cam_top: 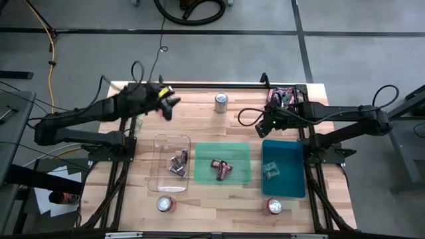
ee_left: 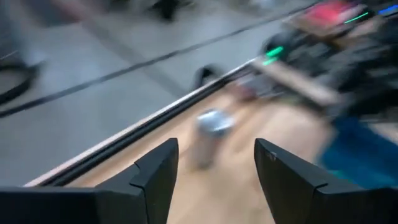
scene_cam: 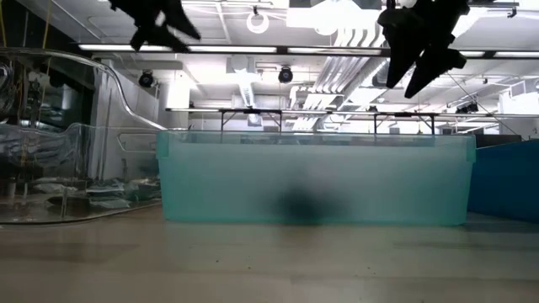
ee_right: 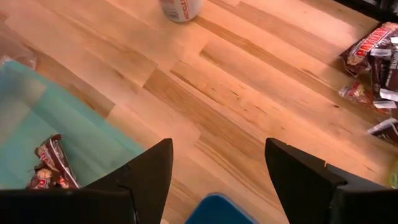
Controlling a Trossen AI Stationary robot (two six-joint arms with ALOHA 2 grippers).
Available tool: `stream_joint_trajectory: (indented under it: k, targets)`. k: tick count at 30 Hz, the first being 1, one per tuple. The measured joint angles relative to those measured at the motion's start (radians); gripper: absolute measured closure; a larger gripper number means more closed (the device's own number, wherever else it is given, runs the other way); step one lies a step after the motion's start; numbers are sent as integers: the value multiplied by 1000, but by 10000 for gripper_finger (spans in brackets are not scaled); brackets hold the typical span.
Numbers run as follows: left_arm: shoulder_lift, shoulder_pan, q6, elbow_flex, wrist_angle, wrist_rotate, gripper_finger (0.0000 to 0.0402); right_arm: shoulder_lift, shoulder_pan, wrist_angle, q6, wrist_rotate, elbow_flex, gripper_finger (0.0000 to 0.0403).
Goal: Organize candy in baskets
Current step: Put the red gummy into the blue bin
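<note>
- Table (cam_top: 199,119) of pale wood, with a black frame rail (cam_top: 219,85) along its far edge and open bare wood between the two grippers, broken only by a silver can (cam_top: 221,101).
- Left gripper (cam_top: 167,105) is raised over the far left part of the table, fingers (ee_left: 158,177) spread with nothing between them; the silver can stands ahead of it, past its fingertips.
- Right gripper (cam_top: 264,124) hangs over the far right part, jaws parted and empty, just above the far edge of the teal-blue basket (cam_top: 283,167).
- Clear basket (cam_top: 171,163), green basket (cam_top: 223,162) and the teal-blue one sit side by side in a row, nearer the front edge than either gripper.
- Loose candy pile (cam_top: 284,97) lies at the far right corner, just behind the right gripper.
- Candy already in baskets: dark pieces (cam_top: 178,163) in the clear one, maroon pieces (cam_top: 222,168) in the green, light pieces (cam_top: 271,170) in the teal-blue.
- Two more cans (cam_top: 166,204) (cam_top: 274,206) stand by the front edge, well away from both grippers.
</note>
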Motion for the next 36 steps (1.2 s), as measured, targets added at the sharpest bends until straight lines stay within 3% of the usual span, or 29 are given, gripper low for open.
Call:
stream_joint_trajectory:
  k: [3,6,10,17,22,36]
  targets:
    - [95,150,-33,33,-135,7,181,0,0,0,0,-2,0,153]
    - [179,282,-165,5,-230,50,161,0,0,-1,0,-6,0,153]
    - [273,367,-324,-84,-292,64,143,0,0,-1,0,-6,0,153]
    - [370,415,-588,-258,-168,52,140,0,0,-1,-15,-6,-1,153]
    - [410,426,-715,-311,-83,55,140,0,1,-2,-15,-9,-1,153]
    - [498,415,-771,-363,-14,71,153,0,1,-2,-41,-13,-1,153]
